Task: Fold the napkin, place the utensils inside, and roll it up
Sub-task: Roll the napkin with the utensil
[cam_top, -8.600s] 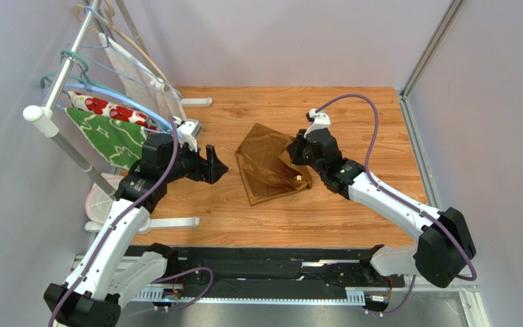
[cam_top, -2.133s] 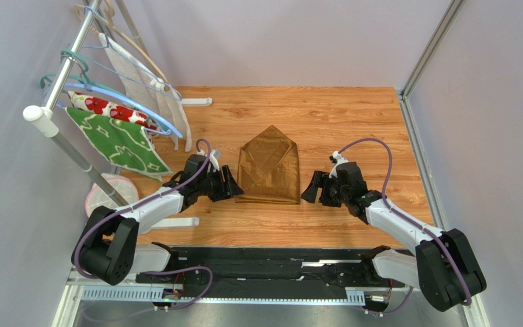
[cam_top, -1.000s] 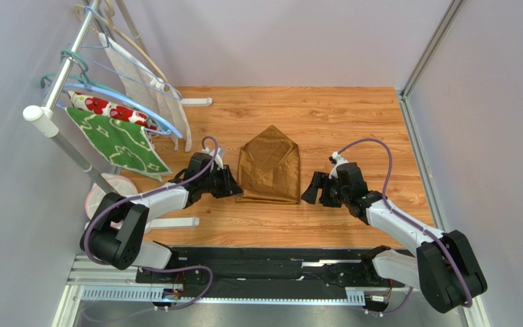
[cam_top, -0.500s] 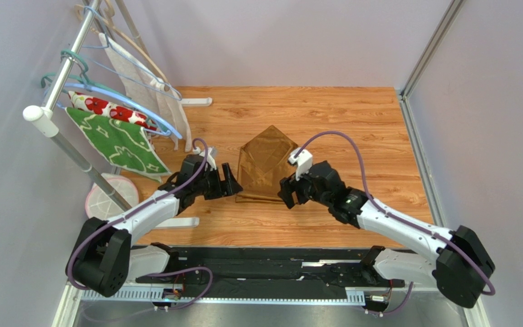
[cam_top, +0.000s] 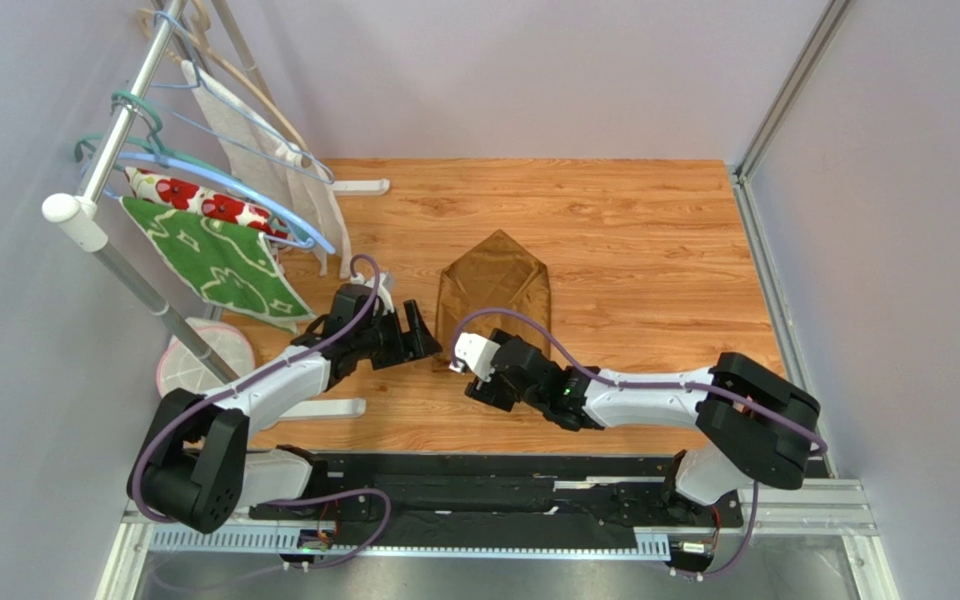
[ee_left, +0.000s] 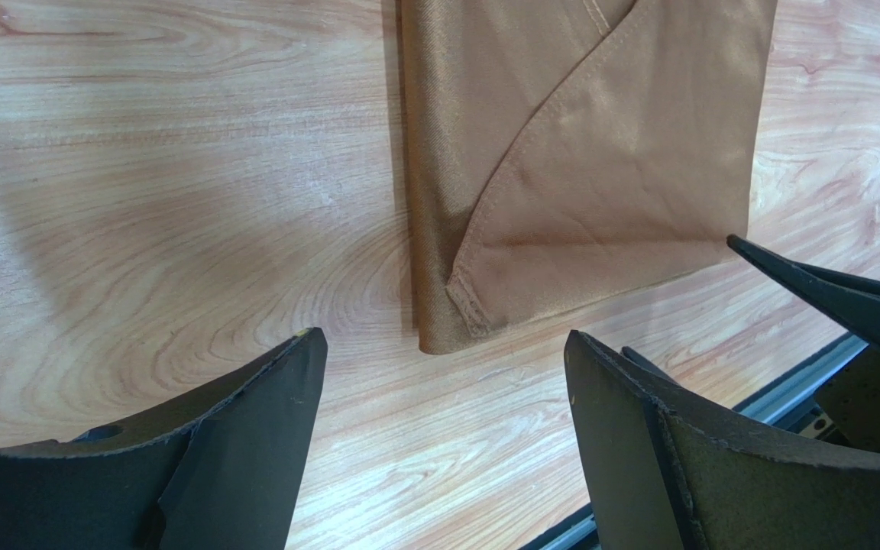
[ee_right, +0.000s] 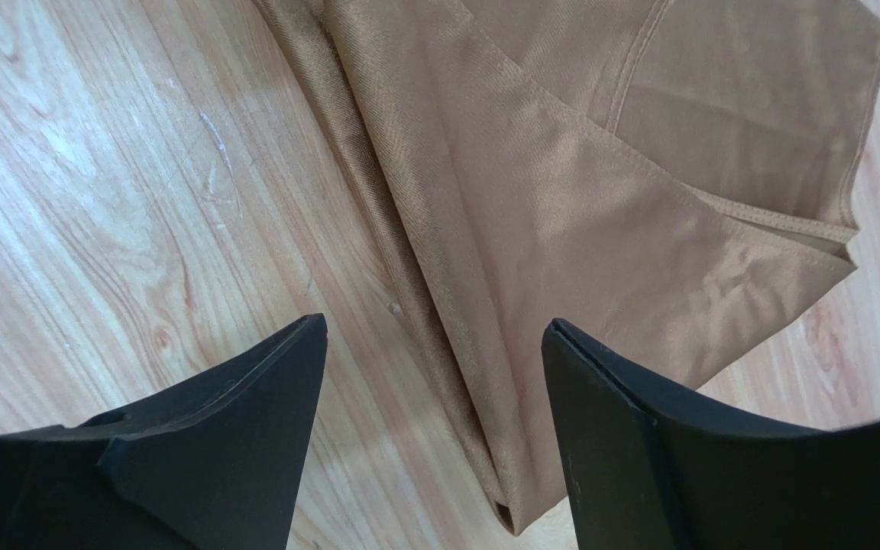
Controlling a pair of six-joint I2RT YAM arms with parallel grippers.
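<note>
napkin [cam_top: 494,290] corner beside left gripper [cam_top: 429,335]

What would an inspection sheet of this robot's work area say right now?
Surface: wooden table, light planks.
Job's things: napkin folded into an envelope shape, lying flat; utensils, nothing seen.
Clutter: rack at left, carrying a green leaf cloth and a red-flowered cloth.
Grippers: left tool open, right tool open, both by the napkin's near edge, holding nothing.
Cables: purple cable looped over each arm.
Surroundings: grey walls; black rail at the near edge.
</note>
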